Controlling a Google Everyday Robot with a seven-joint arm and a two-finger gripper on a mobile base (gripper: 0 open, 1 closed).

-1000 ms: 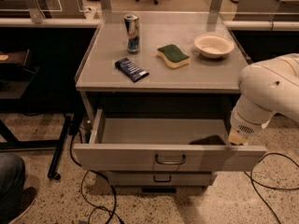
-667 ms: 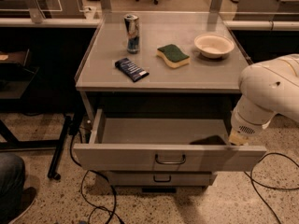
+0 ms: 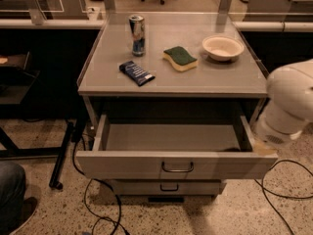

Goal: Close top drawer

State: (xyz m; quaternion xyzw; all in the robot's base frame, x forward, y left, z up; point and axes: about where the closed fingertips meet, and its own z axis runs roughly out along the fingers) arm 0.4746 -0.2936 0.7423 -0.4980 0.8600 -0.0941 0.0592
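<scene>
Cables (image 3: 102,204) trail over the speckled floor at the bottom of the frame, right under the cabinet. Just above them a lower drawer (image 3: 166,186) sits shut. The top drawer (image 3: 146,165) is pulled well out toward me, bare inside, filling the lower middle of the frame with its small wire handle (image 3: 177,168) at the centre of the flat front.

At the drawer's right front corner, lower right of the frame, the gripper (image 3: 266,147) hangs from the bulky white arm (image 3: 291,102). It looks to be touching that corner. Whether it is clenched or released I cannot tell.

To close it well, I'd say push flat on the front face and straight back. A shove from one corner alone may skew the drawer on its runners, so pressing nearer the handle seems safer.

Further back, on the cabinet top (image 3: 220,77), lie a dark packet (image 3: 136,73), a sponge (image 3: 180,58), a can (image 3: 137,35) and a bowl (image 3: 222,47).
</scene>
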